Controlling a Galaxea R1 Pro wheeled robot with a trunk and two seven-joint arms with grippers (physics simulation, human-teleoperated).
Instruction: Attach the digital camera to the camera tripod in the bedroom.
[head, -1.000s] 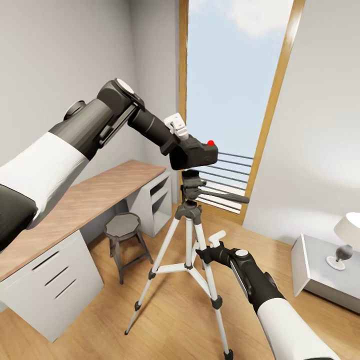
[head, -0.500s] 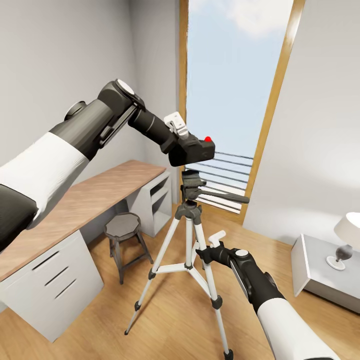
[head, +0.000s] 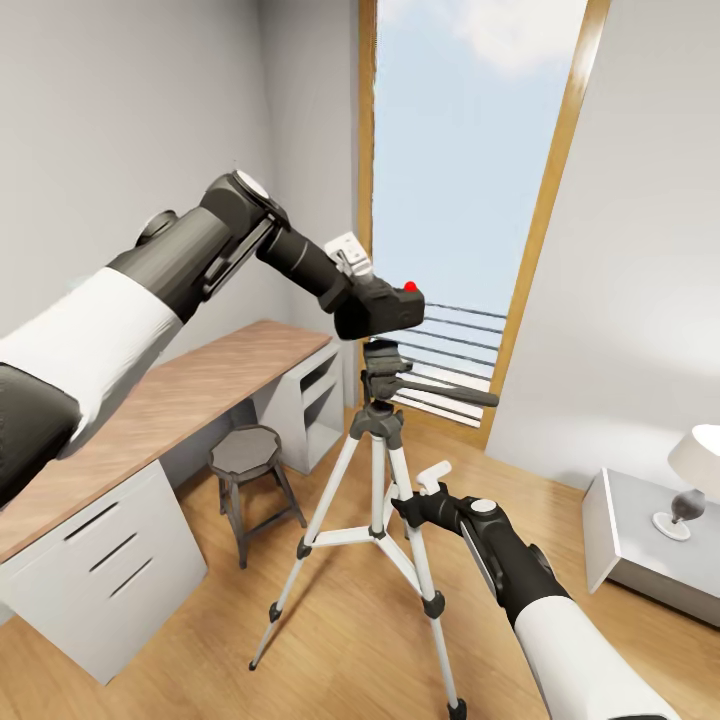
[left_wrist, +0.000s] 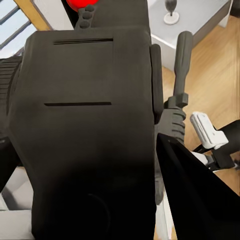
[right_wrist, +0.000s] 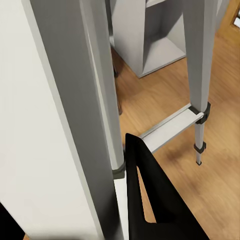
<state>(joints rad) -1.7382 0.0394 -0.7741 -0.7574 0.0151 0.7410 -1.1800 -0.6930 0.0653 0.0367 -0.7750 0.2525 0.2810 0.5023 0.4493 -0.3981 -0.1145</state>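
At frame centre, the left gripper (head: 372, 305) is clamped on the camera (head: 385, 308), held just above the tripod (head: 378, 440) head. Lower down, the right gripper (head: 412, 508) seems closed around a tripod leg.

walls (head: 130, 120) grey-white | floor (head: 330, 630) wood planks | window (head: 460, 150) tall, wood-framed | desk (head: 150, 420) wood-topped | stool (head: 247, 455) grey

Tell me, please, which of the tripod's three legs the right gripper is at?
The near-right leg, running toward the picture's bottom; the right gripper sits against its upper part, while the other two legs stand apart.
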